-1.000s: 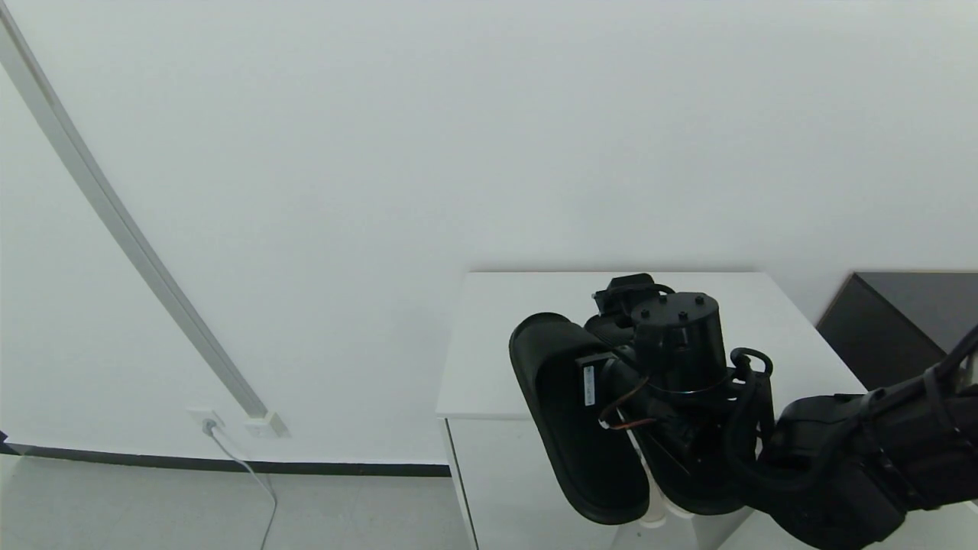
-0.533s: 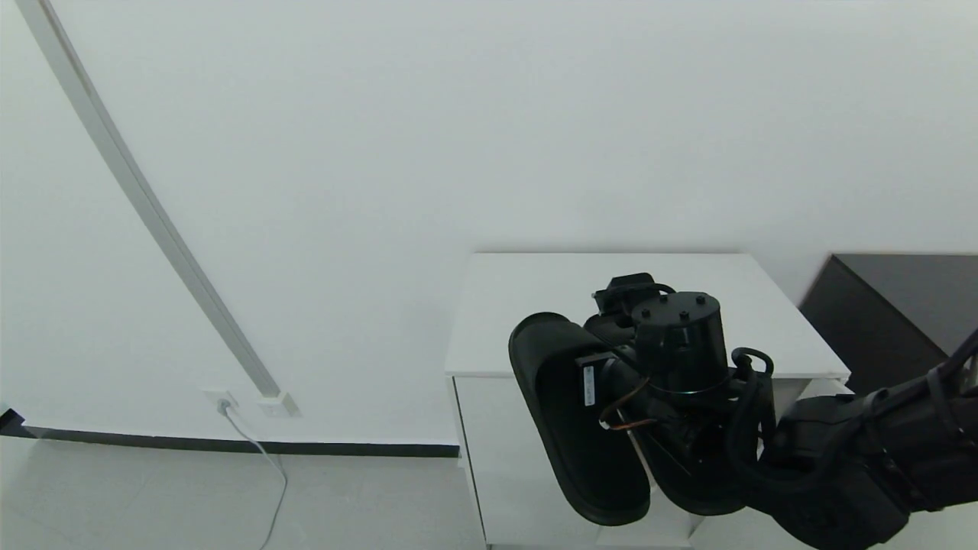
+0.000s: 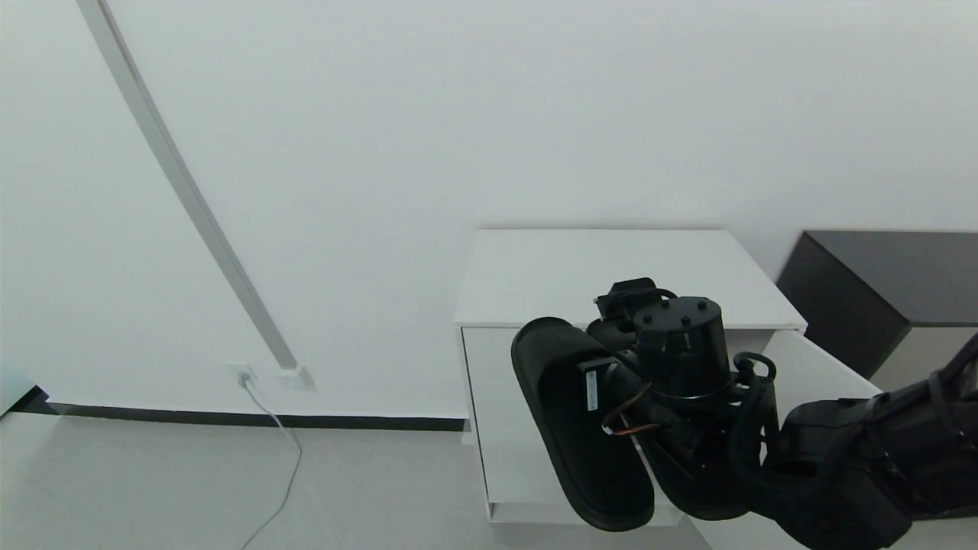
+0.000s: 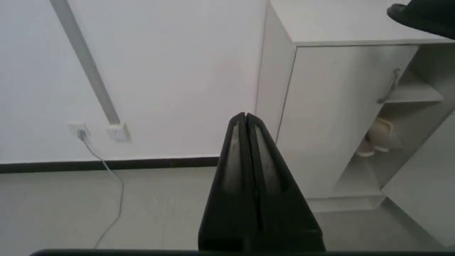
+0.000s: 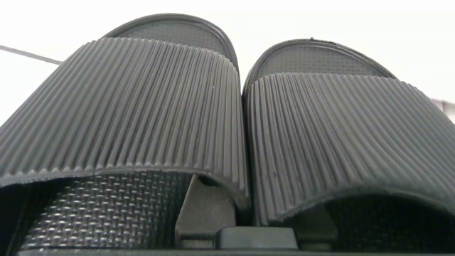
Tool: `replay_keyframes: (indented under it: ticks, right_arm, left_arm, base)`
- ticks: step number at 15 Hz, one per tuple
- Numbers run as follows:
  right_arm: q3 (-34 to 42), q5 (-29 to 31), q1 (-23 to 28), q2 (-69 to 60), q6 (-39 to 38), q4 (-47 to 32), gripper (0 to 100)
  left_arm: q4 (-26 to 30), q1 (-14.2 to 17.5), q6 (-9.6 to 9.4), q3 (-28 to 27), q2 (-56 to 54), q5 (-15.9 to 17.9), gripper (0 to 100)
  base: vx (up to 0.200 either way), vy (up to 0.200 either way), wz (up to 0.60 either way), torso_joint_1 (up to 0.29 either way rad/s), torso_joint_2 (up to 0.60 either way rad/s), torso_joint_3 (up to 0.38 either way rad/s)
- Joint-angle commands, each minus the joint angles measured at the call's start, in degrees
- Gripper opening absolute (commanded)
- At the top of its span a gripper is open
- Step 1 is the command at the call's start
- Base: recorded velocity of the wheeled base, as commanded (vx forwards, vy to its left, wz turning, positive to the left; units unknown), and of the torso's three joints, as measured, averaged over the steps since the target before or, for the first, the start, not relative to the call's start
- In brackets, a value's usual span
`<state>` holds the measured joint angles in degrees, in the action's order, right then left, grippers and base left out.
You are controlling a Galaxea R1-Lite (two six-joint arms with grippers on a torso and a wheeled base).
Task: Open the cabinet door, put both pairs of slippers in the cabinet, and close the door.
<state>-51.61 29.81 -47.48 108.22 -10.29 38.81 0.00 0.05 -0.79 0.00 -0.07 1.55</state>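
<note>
Slippers (image 3: 581, 435), a black pair, are gripped by the right hand (image 5: 245, 224) in front of the white cabinet (image 3: 611, 271), whose door (image 3: 821, 370) stands open. A pale pair (image 4: 377, 135) lies inside. Left hand (image 4: 246, 118) is closed on nothing. White label (image 3: 590, 391) beside the slippers: writing unreadable.

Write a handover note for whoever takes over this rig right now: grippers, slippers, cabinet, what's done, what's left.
Left gripper: shut, empty, facing the cabinet.
Right gripper: shut on the black slippers, held in front of the cabinet.
Done: door is open; a pale pair appears to sit inside.
Left: put the black slippers in, then close the door.
</note>
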Motion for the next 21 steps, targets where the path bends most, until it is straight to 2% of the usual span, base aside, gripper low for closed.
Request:
replay_keyframes:
  ticks: [1,9,19,21]
  right_arm:
    - [0.29,-0.01,0.02,0.07,0.01,0.03,0]
    - [0.64,-0.01,-0.07,0.15,0.01,0.03,0]
    - [1.25,0.08,-0.07,0.07,0.01,0.03,0]
    - [1.78,0.08,-1.47,-0.29,0.01,0.21,0]
  left_arm:
    - [0.0,0.04,0.0,0.0,0.07,0.03,0]
    - [0.0,0.04,0.0,0.0,0.07,-0.05,0]
    - [0.0,0.04,0.0,0.0,0.07,-0.05,0]
    - [0.0,0.04,0.0,0.0,0.07,0.03,0]
  base:
    - [0.0,0.0,0.0,0.0,0.0,0.0]
    - [0.0,0.0,0.0,0.0,0.0,0.0]
    - [0.0,-0.2,0.0,0.002,0.0,0.002]
    - [0.0,-0.2,0.0,0.0,0.0,0.002]
